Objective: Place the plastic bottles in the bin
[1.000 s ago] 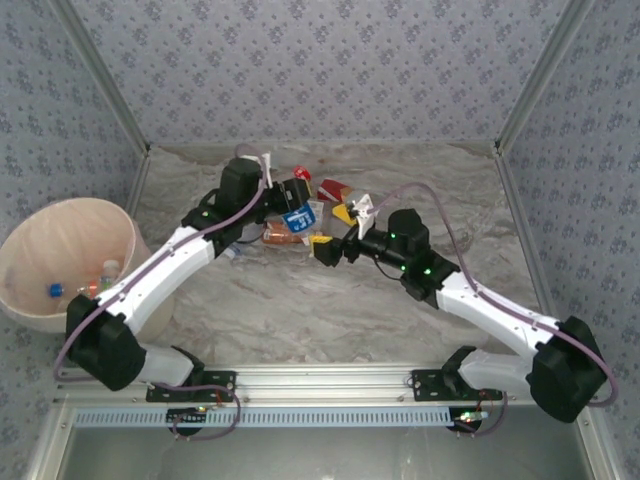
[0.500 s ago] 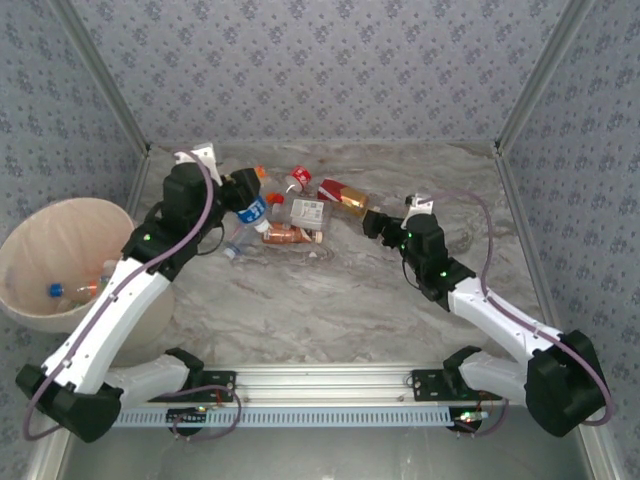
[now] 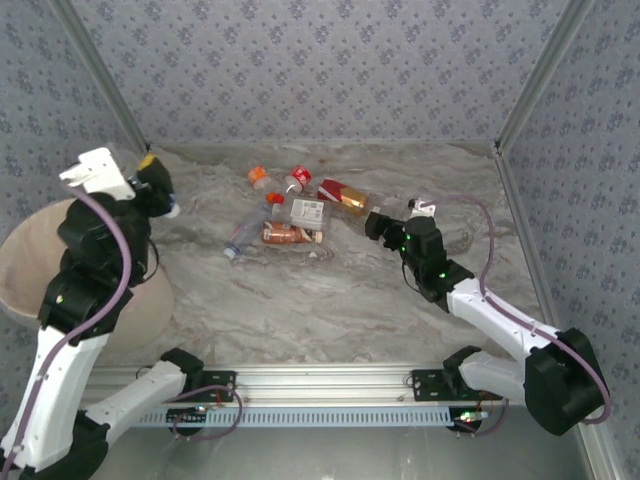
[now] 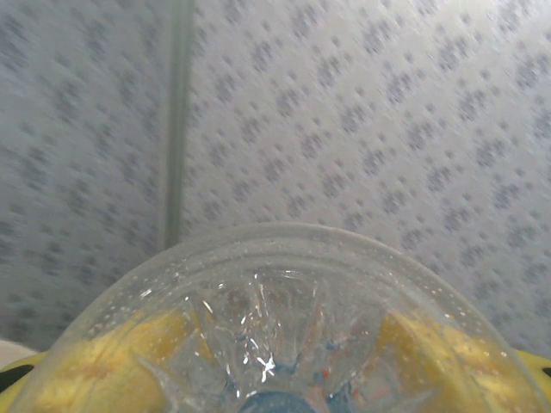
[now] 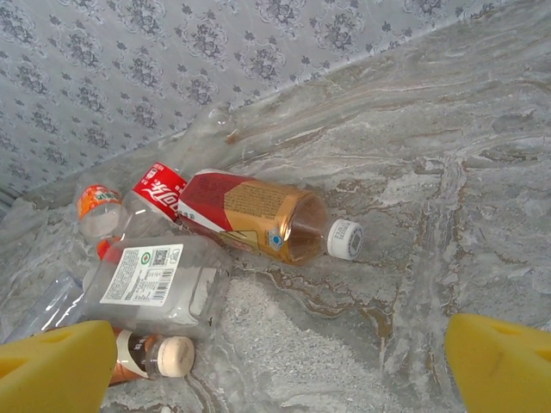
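My left gripper is raised at the far left, not yet over the bin, which my arm partly hides. In the left wrist view it is shut on a clear plastic bottle, whose ribbed base sits between the yellow pads. Several more plastic bottles lie in a cluster on the table: a red-and-gold one with a white cap, a clear one with a white label, and a brown one. My right gripper stands open just right of the cluster, holding nothing.
An orange-capped bottle, a red-labelled one and a flattened clear one also lie in the pile. Patterned walls close off the back and both sides. Bare marbled table lies in front of the pile.
My left arm has swung up and left from the pile towards the bin, carrying the bottle. The right gripper drew back to the right of the pile and now holds still.
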